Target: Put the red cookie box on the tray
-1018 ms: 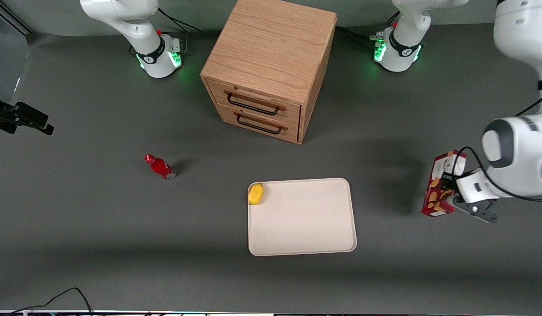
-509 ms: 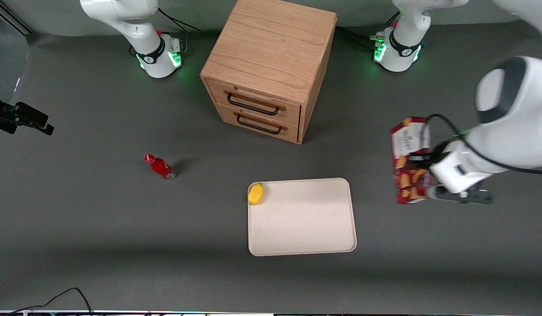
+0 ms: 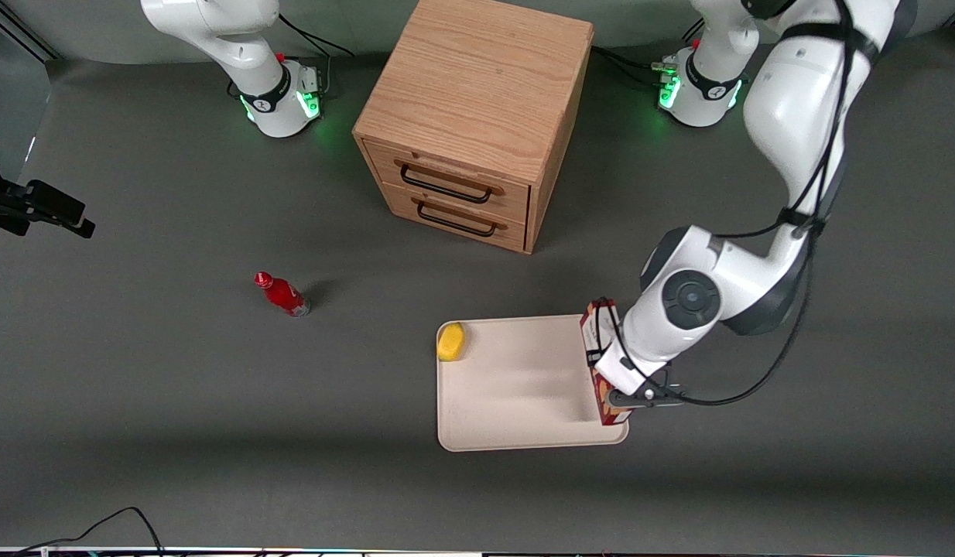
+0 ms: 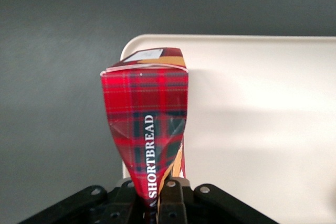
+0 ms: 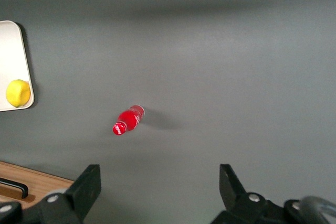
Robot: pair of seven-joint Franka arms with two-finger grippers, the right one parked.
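In the front view, the end effector (image 3: 618, 391) has swung in from well off toward the working arm's end of the bench and now hangs over the edge of the tray (image 3: 524, 422) on that side, with the red cookie box (image 3: 599, 325) carried along and no longer out over bare bench; a yellow fruit (image 3: 451, 341) sits in a tray corner. In the left wrist view, the end effector (image 4: 157, 195) is clamped on the box (image 4: 147, 124), denting it, above the tray's (image 4: 262, 129) corner. Lowering and release likely remain.
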